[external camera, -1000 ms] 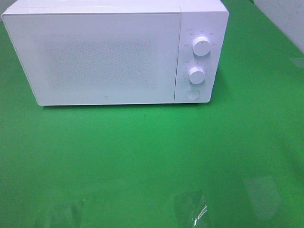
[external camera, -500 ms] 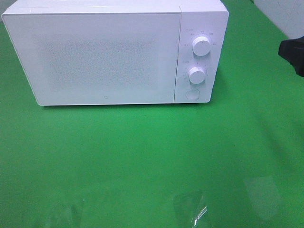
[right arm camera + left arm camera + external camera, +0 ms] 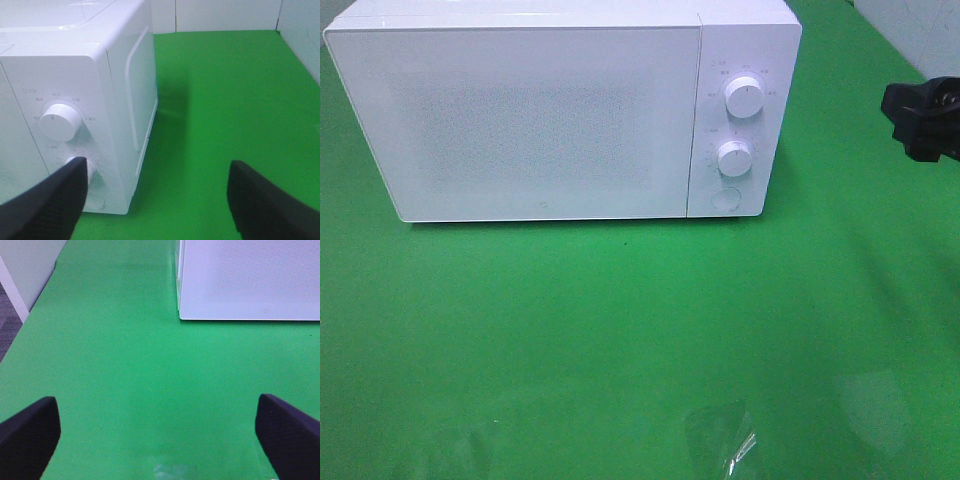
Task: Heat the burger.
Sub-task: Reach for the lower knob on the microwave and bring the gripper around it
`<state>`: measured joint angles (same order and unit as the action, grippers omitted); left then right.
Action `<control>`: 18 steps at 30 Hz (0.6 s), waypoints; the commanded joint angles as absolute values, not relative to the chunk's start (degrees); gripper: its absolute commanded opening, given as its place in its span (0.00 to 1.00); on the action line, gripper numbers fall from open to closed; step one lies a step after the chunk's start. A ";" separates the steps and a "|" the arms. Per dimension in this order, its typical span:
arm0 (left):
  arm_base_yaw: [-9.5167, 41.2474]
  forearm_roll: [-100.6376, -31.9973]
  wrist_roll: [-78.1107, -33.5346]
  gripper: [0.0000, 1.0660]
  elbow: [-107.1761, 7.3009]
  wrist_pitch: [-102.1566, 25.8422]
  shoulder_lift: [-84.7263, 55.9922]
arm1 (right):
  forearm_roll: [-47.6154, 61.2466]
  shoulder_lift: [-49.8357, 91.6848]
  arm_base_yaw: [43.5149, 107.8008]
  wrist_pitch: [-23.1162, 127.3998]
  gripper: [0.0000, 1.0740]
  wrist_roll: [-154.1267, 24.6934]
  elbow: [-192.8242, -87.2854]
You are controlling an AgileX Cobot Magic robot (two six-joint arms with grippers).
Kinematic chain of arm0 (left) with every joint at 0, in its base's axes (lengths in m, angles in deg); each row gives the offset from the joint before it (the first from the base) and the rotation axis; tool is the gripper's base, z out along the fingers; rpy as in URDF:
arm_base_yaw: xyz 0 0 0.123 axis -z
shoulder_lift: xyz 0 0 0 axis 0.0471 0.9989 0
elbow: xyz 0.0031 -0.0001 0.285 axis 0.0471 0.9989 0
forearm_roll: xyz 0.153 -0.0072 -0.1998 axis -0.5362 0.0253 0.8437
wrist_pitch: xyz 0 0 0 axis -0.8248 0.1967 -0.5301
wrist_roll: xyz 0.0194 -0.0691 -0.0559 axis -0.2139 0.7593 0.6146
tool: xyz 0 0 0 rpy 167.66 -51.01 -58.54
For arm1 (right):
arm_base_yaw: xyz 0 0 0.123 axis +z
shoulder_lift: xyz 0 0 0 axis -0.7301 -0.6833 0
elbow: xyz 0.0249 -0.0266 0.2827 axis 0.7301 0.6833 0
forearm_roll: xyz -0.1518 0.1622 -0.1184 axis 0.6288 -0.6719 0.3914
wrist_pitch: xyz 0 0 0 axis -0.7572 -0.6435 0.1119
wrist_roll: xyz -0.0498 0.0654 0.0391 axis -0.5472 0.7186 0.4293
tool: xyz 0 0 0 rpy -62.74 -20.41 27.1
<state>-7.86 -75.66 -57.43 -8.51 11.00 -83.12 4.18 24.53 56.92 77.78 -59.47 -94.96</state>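
The left gripper (image 3: 159, 435) hung over the green table (image 3: 620, 340) with its jaws spread wide and nothing between them. Ahead stood the white microwave (image 3: 540, 120), door closed. Beyond its upper knob (image 3: 744, 98), the right gripper (image 3: 160, 200) hovered, likewise spread and empty. The burger's whereabouts could not be told.

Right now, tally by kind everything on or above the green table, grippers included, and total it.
Microwave: 1
Knobs: 2, upper knob, lower knob
Round button: 1
Grippers: 2, left gripper, right gripper
Total: 6
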 commanded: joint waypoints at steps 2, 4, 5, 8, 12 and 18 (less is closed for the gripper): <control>-7.86 -75.43 -57.37 0.92 -8.28 10.14 -84.27 | -9.86 22.13 62.25 88.90 0.69 -73.91 -92.84; -7.86 -75.43 -57.37 0.92 -8.28 10.14 -84.27 | -15.99 20.47 65.29 92.28 0.69 -78.44 -92.67; -7.86 -75.43 -57.37 0.92 -8.28 10.14 -84.27 | -15.99 20.47 65.29 92.28 0.69 -78.44 -92.67; -7.86 -75.43 -57.37 0.92 -8.28 10.14 -84.27 | -25.04 16.28 71.07 100.24 0.69 -84.40 -92.67; -7.86 -75.43 -57.37 0.92 -8.28 10.14 -84.27 | -29.51 12.73 74.97 105.80 0.69 -85.09 -92.73; -7.86 -75.43 -57.37 0.92 -8.28 10.14 -84.27 | -33.92 4.48 82.02 114.45 0.68 -82.16 -93.01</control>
<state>-7.86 -75.66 -57.43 -8.51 11.00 -83.12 -32.15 6.94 80.01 110.73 -83.65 -92.84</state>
